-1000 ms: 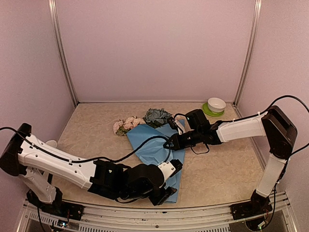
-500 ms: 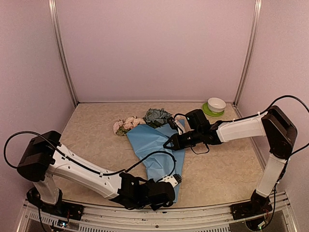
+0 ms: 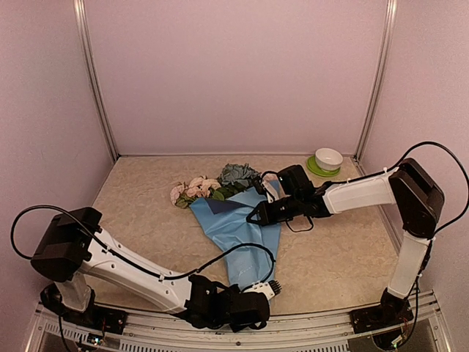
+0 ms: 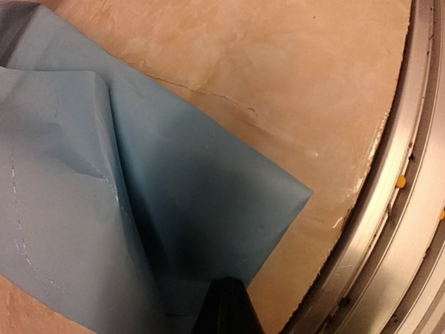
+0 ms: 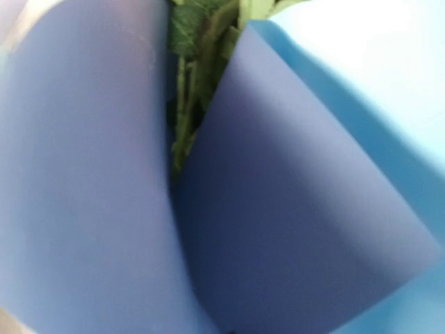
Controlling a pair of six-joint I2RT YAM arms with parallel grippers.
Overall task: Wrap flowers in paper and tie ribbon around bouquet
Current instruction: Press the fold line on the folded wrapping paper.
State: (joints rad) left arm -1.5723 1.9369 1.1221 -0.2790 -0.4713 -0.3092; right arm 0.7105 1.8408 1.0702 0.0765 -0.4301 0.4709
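Left arm lies low along the near edge of the table point(image 3: 146, 213). Left gripper point(image 3: 268, 287) sits at the near corner of the paper point(image 3: 242, 235), fingers pressed together and pinching the sheet's edge; in the left wrist view creases run up the sheet from the pinch, and one free corner lies flat by the metal rail point(image 4: 389, 209). The paper runs from that corner up toward the middle of the table, light blue, with a darker flap folded over at its far end. The flowers point(image 3: 212, 187) lie at that far end, pink blooms left, blue-grey blooms right, heads out past the sheet. Right gripper point(image 3: 256, 217) is at the sheet's right edge just below the blooms; fingers not seen in its own view, but they are closed and appear to pinch the paper. That view shows the darker side curling up close around green stems point(image 5: 182, 104). White bowl point(image 3: 328, 157) on a green plate point(image 3: 316, 170) stands in the far right corner, well apart. Ribbon not made out for certain; a thin black loop by the right gripper could be cable. Judgement: wrapping step, early, cone not yet formed. Next move calls for drawing the near corner over the stems while the right side keeps the fold from springing open.
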